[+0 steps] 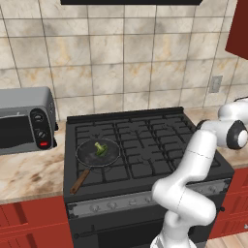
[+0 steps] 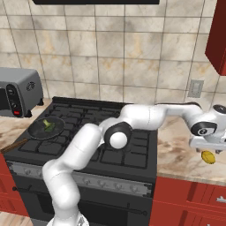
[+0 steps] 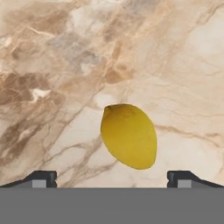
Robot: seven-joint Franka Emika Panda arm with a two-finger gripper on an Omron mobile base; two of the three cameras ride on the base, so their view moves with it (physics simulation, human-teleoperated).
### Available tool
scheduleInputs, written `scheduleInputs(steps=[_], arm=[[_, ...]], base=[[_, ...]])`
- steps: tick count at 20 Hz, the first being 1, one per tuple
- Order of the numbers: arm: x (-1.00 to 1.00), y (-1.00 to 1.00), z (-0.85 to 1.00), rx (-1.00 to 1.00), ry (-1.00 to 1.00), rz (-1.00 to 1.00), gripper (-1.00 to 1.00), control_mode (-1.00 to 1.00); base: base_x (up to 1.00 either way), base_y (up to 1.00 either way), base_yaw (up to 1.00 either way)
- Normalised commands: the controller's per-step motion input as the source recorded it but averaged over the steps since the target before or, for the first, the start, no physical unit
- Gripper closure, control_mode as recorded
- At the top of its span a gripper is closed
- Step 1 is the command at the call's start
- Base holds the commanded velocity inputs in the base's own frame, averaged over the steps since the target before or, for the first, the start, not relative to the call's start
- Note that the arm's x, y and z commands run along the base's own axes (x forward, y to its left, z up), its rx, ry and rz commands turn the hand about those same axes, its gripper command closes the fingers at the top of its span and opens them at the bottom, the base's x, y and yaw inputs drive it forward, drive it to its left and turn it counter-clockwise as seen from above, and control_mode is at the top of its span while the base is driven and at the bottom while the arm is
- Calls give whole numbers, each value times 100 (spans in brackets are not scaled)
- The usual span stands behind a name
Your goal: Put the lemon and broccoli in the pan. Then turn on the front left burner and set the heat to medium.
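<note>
On the marble counter [image 3: 52, 65] right of the stove, my gripper [image 3: 112, 178] hangs with its jaws spread wide over the lemon [image 3: 129, 135], which lies bare. It could roll if nudged. Far left, broccoli [image 1: 100, 148] sits in the pan [image 1: 89, 157].

Bare marble counter [image 3: 65, 65] lies all round the lemon [image 3: 129, 135]; wide-spread jaws have free passage.
</note>
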Motion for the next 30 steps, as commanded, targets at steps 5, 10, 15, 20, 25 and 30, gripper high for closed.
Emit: scheduleInputs(steps=[5, 10, 15, 20, 25, 30], arm=[[6, -13, -20, 0, 0, 4, -100, -100], [18, 0, -4, 1, -1, 5, -100, -100], [13, 0, 0, 3, 0, 4, -100, -100], [-3, 0, -3, 1, 0, 3, -100, -100], [0, 0, -23, 2, 0, 3, -100, -100], [0, 0, -29, 2, 0, 4, -100, -100]], base=[[0, 0, 0], [0, 0, 0], [0, 0, 0], [0, 0, 0], [0, 0, 0], [0, 0, 0]])
